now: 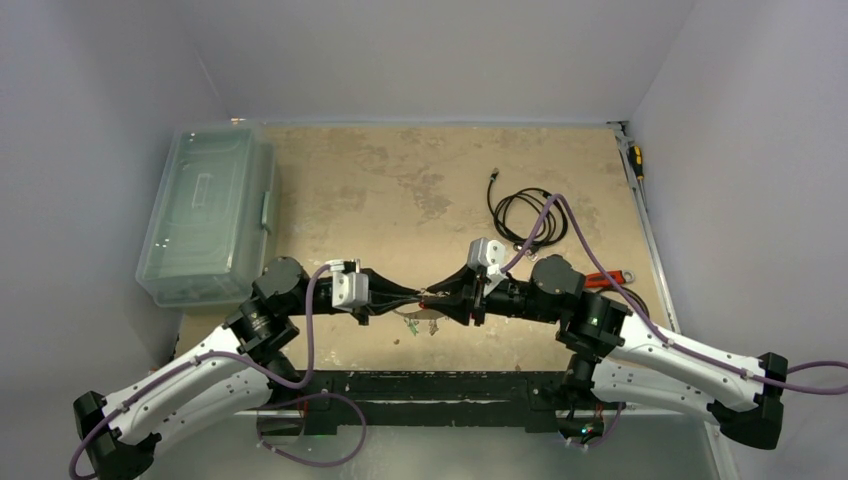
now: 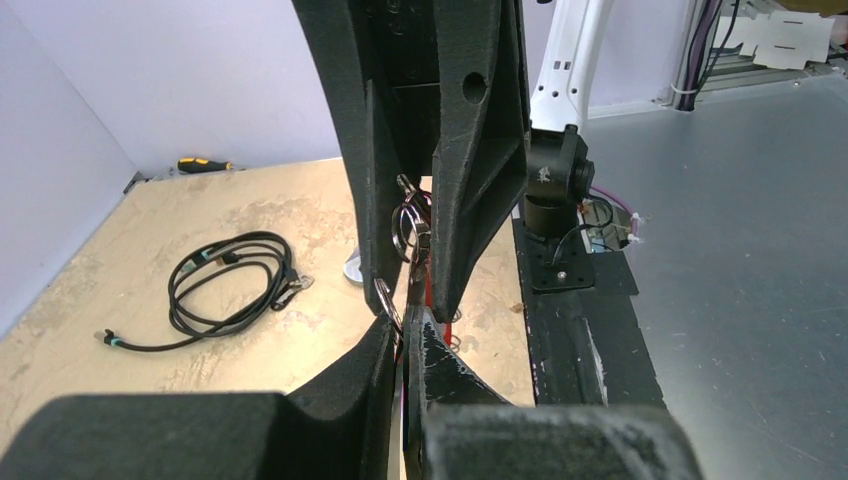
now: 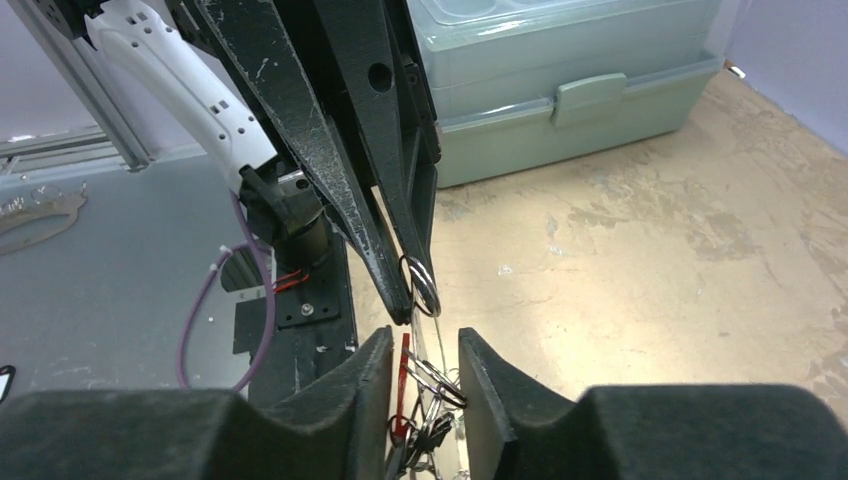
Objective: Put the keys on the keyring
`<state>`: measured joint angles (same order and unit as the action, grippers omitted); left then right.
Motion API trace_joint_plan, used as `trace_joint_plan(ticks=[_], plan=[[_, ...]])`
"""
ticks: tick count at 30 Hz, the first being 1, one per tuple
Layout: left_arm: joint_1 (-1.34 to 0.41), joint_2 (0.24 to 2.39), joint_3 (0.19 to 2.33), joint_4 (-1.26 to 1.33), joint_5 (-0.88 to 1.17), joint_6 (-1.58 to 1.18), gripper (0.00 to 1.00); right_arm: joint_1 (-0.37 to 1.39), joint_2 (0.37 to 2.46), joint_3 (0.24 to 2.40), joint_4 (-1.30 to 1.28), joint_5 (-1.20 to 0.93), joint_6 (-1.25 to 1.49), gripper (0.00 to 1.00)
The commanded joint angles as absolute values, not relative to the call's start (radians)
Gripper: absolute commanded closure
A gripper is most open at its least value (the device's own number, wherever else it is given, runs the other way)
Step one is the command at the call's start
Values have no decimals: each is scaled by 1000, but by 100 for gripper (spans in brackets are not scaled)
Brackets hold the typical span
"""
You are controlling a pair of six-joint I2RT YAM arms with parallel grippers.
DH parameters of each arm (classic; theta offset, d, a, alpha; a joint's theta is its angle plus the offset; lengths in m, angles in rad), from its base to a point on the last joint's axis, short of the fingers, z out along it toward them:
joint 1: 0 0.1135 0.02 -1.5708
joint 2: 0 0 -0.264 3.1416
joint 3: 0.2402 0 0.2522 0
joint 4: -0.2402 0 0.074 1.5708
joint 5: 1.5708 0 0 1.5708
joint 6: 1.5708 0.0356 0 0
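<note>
My two grippers meet tip to tip above the table's near middle. The left gripper (image 1: 418, 297) (image 2: 405, 318) is shut on the keyring (image 3: 422, 285) (image 2: 388, 298), a silver ring at its tips with thin pale wire running down from it. Below hangs a bunch of keys (image 3: 430, 405) on small rings, with a red key (image 3: 403, 362) and a black one. The right gripper (image 1: 442, 297) (image 3: 425, 345) stands round this bunch with its jaws a narrow gap apart. The red key lies against one pad and a ring touches the other.
A clear plastic box (image 1: 208, 215) stands at the left. A black coiled cable (image 1: 525, 215) lies at the back right, and a yellow-handled screwdriver (image 1: 636, 160) by the right wall. A red-and-silver tool (image 1: 612, 281) lies beside the right arm. Small loose bits (image 1: 415, 325) lie under the grippers.
</note>
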<state>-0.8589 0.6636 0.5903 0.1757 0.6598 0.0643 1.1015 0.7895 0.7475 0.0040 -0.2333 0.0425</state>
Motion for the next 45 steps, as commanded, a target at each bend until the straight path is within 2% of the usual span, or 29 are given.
trace_joint_plan(ticks=[1,9,17,18,19,21,23,26,29,33,36,45], plan=[[-857,650,582,251,654,65,100,1104,782,773,17,-225,49,72],[-858,655,577,260,661,59,100,1104,834,778,80,-282,49,86],[-857,659,574,265,665,58,100,1104,860,771,126,-313,53,86],[-857,661,575,266,665,58,100,1104,862,770,130,-316,55,81],[-857,662,575,264,661,60,100,1104,863,773,128,-319,55,69],[-858,660,577,255,649,66,100,1104,862,777,119,-324,55,55],[-857,656,577,250,636,73,100,1104,852,782,110,-327,55,49],[-857,653,577,240,615,82,100,1104,828,785,103,-306,54,46],[-857,655,577,236,612,86,100,1104,804,785,111,-272,54,46],[-857,655,577,234,610,87,100,1104,807,796,78,-233,50,59],[-857,655,577,236,612,88,100,1104,822,799,50,-220,42,64],[-857,646,575,235,614,87,100,1104,811,781,3,-187,6,64]])
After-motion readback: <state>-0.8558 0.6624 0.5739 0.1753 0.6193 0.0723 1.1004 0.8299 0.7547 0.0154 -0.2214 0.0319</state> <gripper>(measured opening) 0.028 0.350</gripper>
